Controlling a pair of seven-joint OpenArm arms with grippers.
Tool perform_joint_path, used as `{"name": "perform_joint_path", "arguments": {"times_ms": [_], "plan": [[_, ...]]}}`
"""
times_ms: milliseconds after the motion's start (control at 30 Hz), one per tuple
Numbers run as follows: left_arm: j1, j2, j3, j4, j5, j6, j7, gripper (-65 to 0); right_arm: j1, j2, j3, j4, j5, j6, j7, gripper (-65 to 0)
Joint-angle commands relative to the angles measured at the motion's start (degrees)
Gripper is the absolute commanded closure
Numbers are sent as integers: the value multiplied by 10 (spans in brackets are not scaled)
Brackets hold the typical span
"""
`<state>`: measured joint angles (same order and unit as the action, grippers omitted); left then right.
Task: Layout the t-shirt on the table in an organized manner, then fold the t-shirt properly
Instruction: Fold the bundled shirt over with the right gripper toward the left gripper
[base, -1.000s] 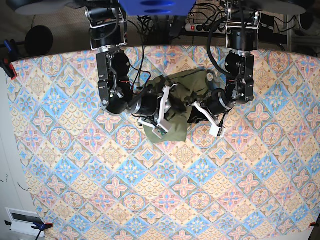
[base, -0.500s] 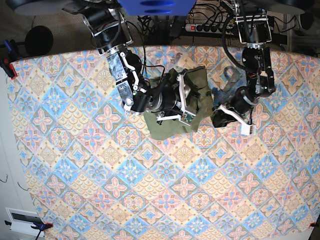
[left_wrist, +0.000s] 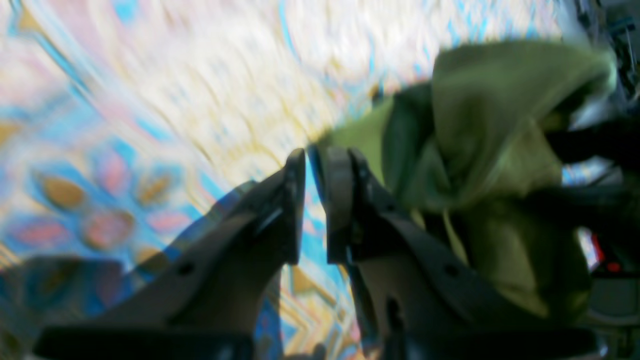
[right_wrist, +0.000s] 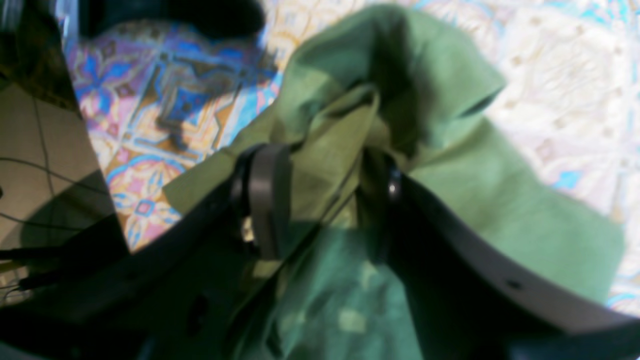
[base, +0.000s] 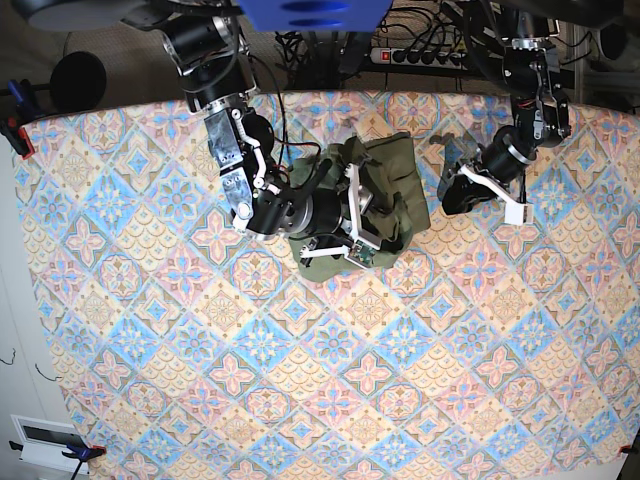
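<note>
Base view: tile-patterned table (base: 300, 400) (cables behind) bears the crumpled t-shirt (base: 395, 190).

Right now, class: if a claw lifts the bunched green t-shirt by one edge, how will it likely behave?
The t-shirt would probably droop and unfurl, since it lies in soft crumpled folds. It looks light, a thin cloth heap. It would likely drag rather than slide cleanly across the table.

Black jointed arms (base: 232, 150), white-edged pincer (base: 356, 222) fingers, looping black cables
</note>
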<state>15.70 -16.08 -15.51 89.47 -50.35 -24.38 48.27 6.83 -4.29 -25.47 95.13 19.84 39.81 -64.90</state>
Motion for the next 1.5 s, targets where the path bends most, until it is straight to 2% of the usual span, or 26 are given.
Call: {"name": "perform_joint_path", "arguments": {"times_ms": [0,167,300,433,567,667,867,1133,1333,1467], "plan": [[2,-9,-4,10,-10,-6,-11,-75,10,-7,5,21,16,2,16,-232],[13,-13,22,10,-7,-7,-12,-75,10,-7,76,46,17,2,17,-232],[12,-13,41,10,-7,-7,-12,-75,10,-7,144,54,61,2,17,-223],[12,-9,41,10,-7,-7,-12,-75,13,-1,172,15,57,2,24,-132],[10,-9,47,10,-6,-7,-12,-75,13,4,144,-19,-5,2,53,-42],[9,-11,70,10,-6,-5,-12,-74,13,4,102,-37,-36,2,57,-42],[8,-9,72,10,-6,-5,-13,-73,11,4,2,-41,-59,2,59,-41],[10,-13,68,10,-9,-5,-15,-70,13,2,-105,-95,-80,2,100,-41],[27,-12,25,16,-13,-7,-12,-69,14,-1,-111,-75,-79,2,113,-41],[62,-14,17,82,-12,-8,-12,-74,13,-2,-61,-19,-75,2,107,-40]]}}
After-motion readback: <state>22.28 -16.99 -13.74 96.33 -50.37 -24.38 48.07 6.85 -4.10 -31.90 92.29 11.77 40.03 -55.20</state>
